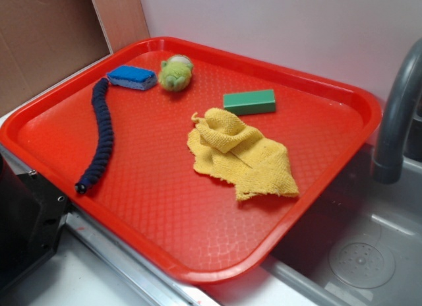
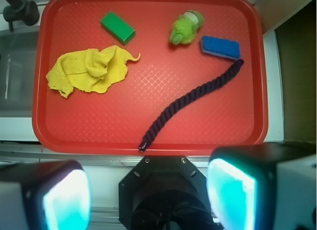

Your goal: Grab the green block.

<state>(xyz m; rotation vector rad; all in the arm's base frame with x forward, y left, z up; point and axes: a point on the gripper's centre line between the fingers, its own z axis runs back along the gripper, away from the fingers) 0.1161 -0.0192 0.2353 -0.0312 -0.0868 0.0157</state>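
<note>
The green block [image 1: 249,101] is a small dark-green brick lying flat on the red tray [image 1: 165,220], toward the far side, just beyond a crumpled yellow cloth [image 1: 241,154]. In the wrist view the green block [image 2: 118,27] lies at the tray's upper left. My gripper [image 2: 148,200] is open and empty, high above the tray's near edge and far from the block. Its two pads [image 2: 230,195] show at the bottom of the wrist view. The gripper does not show in the exterior view.
A fuzzy yellow-green plush toy [image 1: 175,73], a blue sponge [image 1: 131,77] and a dark blue rope [image 1: 101,138] lie on the tray's left side. A grey faucet [image 1: 395,115] and sink [image 1: 362,253] stand to the right. The robot base [image 2: 166,195] is below the tray's edge.
</note>
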